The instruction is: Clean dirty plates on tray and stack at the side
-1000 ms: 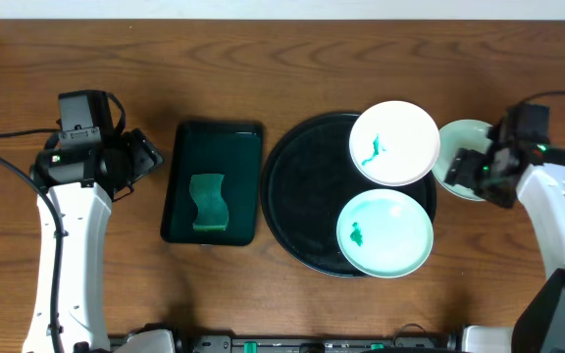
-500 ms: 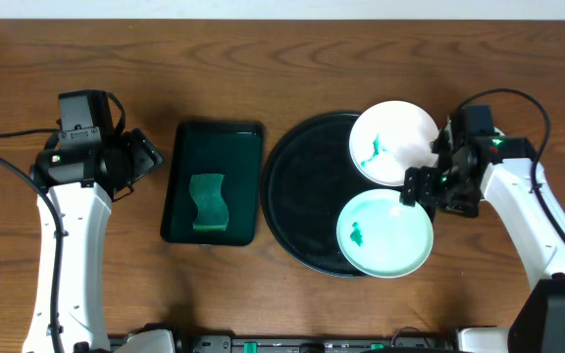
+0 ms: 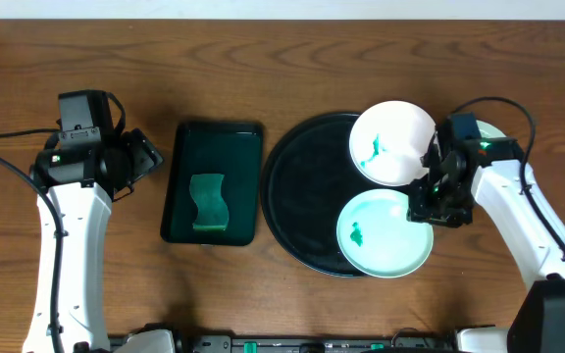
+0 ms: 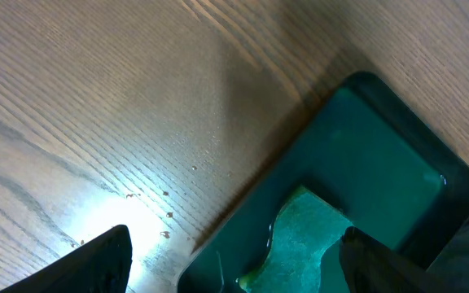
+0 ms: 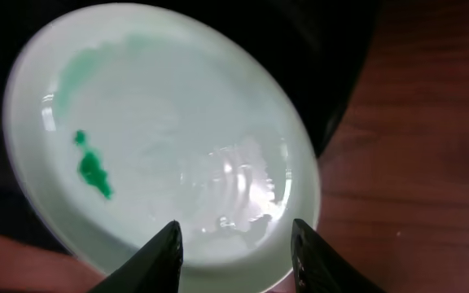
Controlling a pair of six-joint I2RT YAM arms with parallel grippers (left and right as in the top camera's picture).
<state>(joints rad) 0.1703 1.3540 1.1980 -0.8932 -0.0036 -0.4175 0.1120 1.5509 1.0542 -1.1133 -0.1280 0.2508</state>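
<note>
The black tray (image 3: 302,191) holds a white plate (image 3: 392,145) with a green smear at the back. In front of it lies a mint plate (image 3: 383,233), also smeared. My right gripper (image 3: 423,203) hovers over the mint plate's right rim. In the right wrist view its jaws (image 5: 234,236) stand apart above the near rim of the mint plate (image 5: 161,138), gripping nothing. A sliver of a third pale plate (image 3: 494,129) shows behind the right arm. My left gripper (image 3: 145,152) is open over the table, left of the green tray.
A rectangular dark green tray (image 3: 179,176) with a green sponge (image 3: 209,203) lies left of the black tray. In the left wrist view the sponge (image 4: 300,236) sits between my spread fingers, well below them. Bare wood surrounds both trays.
The right gripper has moved left, from the plate on the table at the right to above the mint plate's rim, and its jaws have narrowed. The left arm has stayed still.
</note>
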